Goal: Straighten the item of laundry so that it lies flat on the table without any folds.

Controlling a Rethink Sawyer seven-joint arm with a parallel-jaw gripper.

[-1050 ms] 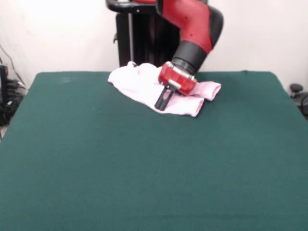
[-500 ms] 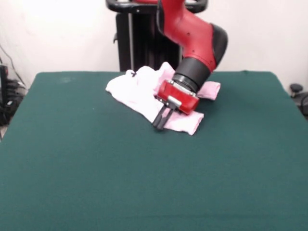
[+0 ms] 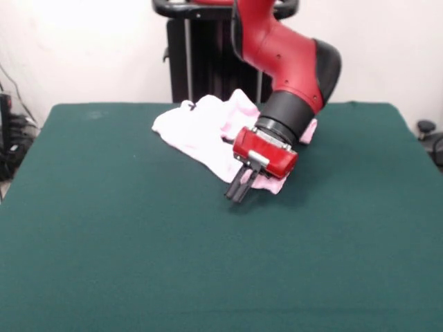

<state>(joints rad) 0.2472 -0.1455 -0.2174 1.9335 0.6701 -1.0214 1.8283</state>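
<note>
The green felt-covered tabletop [image 3: 138,249] fills most of the front view and is bare apart from one garment toward its far side, a little right of centre. That placement matters: there is plenty of open cloth on the near side into which fabric can be drawn out.

The red and black arm [image 3: 291,62] comes down from above and slants toward the near left, so that its wrist lies low over the garment's right half and hides part of it.

The pale pink baby trousers [image 3: 197,131] lie bunched, with a raised hump at the far side and overlapping folds; they are clearly not flat yet. One leg end shows just right of the wrist.

The claw [image 3: 239,188] sits at the trousers' near edge, its dark tips low at the felt. The fingers look drawn close together, apparently empty, just past the hem, with no cloth to be made out between them. A hold on the hem would suit dragging the edge nearward to open the folds.
</note>
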